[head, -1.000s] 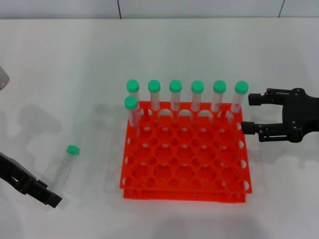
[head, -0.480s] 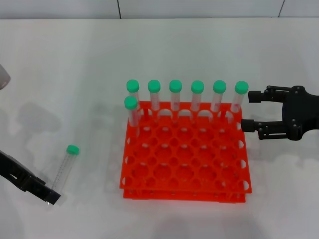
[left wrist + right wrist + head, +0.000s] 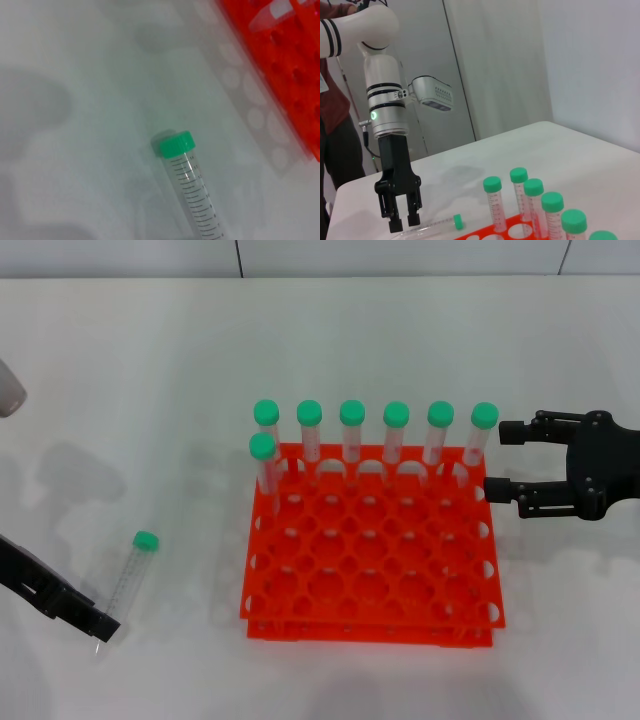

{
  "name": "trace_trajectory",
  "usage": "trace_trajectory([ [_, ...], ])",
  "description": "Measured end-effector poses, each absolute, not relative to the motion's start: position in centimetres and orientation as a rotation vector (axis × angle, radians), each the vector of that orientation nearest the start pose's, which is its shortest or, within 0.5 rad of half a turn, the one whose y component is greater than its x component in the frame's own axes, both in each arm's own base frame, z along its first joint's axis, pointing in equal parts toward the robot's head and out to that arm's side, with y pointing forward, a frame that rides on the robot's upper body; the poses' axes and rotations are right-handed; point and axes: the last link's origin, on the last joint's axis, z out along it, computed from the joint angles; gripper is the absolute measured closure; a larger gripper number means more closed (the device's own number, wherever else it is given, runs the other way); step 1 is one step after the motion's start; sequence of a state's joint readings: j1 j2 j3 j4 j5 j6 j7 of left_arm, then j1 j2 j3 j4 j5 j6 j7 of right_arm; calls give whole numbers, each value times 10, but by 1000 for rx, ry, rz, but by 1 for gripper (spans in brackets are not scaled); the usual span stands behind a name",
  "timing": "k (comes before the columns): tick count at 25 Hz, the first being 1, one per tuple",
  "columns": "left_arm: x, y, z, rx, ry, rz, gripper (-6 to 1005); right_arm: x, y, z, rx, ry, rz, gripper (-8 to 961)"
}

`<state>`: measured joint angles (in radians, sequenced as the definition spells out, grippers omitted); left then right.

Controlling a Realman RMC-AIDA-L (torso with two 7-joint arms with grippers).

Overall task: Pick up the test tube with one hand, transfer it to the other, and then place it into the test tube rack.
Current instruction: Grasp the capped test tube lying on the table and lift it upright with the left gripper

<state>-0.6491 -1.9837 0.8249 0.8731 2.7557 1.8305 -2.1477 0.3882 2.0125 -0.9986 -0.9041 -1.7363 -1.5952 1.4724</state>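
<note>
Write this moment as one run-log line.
left tool: open, at test tube base | tube: lying on table, ungrasped | right tool: open, beside rack

The test tube [image 3: 192, 192] is clear smooth plastic with a ridged green cap; the test tube rack [image 3: 372, 552] is glossy orange-red plastic; the counter [image 3: 140, 390] is matt white.
</note>
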Motion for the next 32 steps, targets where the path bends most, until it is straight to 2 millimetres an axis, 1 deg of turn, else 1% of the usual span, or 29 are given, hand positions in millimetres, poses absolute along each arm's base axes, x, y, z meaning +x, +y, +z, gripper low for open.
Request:
trace_trajectory([
  [10, -289, 319, 42, -2749, -1424, 585, 440, 245, 318, 33, -2784, 447, 701, 155],
  [18, -290, 317, 37, -2757, -1409, 645, 443, 245, 318, 33, -2784, 443, 702, 156],
  [23, -290, 318, 37, -2754, -1409, 654, 445, 244, 319, 33, -2783, 441, 701, 155],
  [32, -291, 319, 38, -2740, -1400, 672, 533, 244, 320, 33, -2777, 440, 696, 155],
])
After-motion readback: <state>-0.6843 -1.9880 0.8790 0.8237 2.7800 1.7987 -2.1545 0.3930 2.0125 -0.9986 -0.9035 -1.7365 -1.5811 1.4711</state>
